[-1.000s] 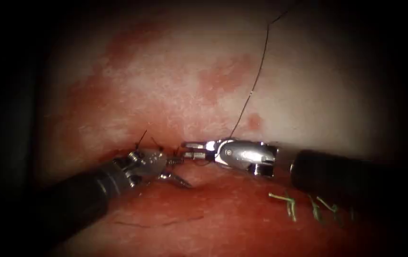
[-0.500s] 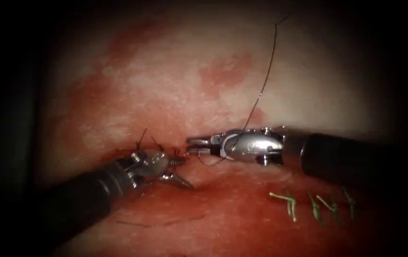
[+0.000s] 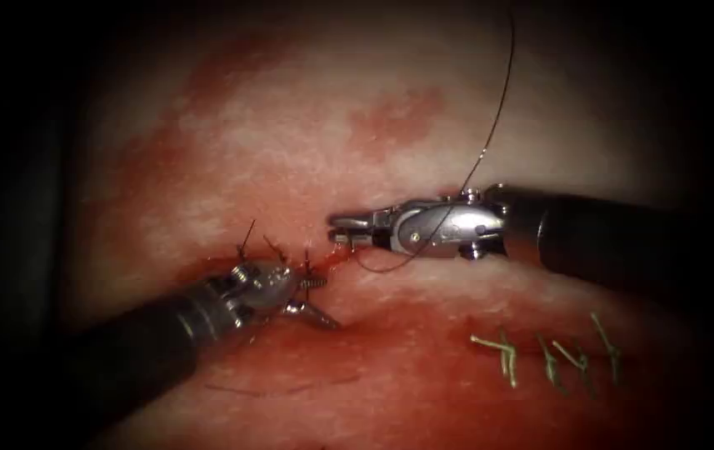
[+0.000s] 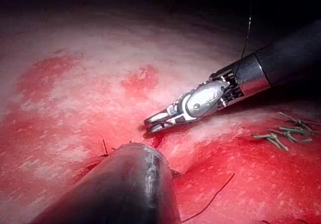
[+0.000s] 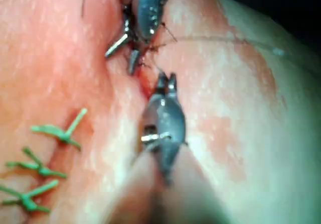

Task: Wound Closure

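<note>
Under both tools lies one tissue (image 3: 232,150) — its cut (image 3: 332,258) sits between their tips. Two tools: left tool (image 3: 313,300) spread wide, empty; right tool (image 3: 344,231), grip unclear, with one thread (image 3: 494,125) looping beneath its tip. Below the right tool's shaft, four green stitches (image 3: 506,358) — its wrist view counts three. Needle's whereabouts: cannot tell.

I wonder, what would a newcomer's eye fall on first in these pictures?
Two metal tools meet tip to tip over the red cut in the tissue: the left tool with jaws open, the right tool facing it. A dark thread arcs up from the right tool, and green stitches line the cut further right.
</note>
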Controlling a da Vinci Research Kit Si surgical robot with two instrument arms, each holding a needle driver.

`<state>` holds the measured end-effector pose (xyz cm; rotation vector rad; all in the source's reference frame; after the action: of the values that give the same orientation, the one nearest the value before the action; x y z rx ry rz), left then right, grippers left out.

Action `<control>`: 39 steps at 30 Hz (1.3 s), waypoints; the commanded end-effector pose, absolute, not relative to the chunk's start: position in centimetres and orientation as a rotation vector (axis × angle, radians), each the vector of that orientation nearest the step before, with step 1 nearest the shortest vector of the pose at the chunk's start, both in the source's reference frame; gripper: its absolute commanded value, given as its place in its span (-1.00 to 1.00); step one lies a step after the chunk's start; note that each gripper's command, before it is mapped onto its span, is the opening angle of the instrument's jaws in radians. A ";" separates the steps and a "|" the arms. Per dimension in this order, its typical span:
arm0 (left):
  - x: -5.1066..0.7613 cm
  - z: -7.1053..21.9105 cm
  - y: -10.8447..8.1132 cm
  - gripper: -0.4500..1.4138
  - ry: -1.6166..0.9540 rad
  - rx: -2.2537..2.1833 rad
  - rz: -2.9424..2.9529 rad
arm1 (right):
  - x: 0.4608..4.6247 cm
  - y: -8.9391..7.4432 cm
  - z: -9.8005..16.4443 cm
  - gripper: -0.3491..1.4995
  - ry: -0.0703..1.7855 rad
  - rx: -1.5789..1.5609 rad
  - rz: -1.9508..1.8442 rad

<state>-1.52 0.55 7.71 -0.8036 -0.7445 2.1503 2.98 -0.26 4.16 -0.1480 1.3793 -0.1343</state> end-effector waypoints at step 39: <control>-1.64 7.6 0.5 0.06 -0.756 -0.802 2.145 | 3.05 0.0 3.8 -1.00 1.427 -0.197 -0.179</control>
<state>-1.59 0.52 7.57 -0.8011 -0.7563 2.1436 2.97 -0.06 3.73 -0.1970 1.4238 -0.1792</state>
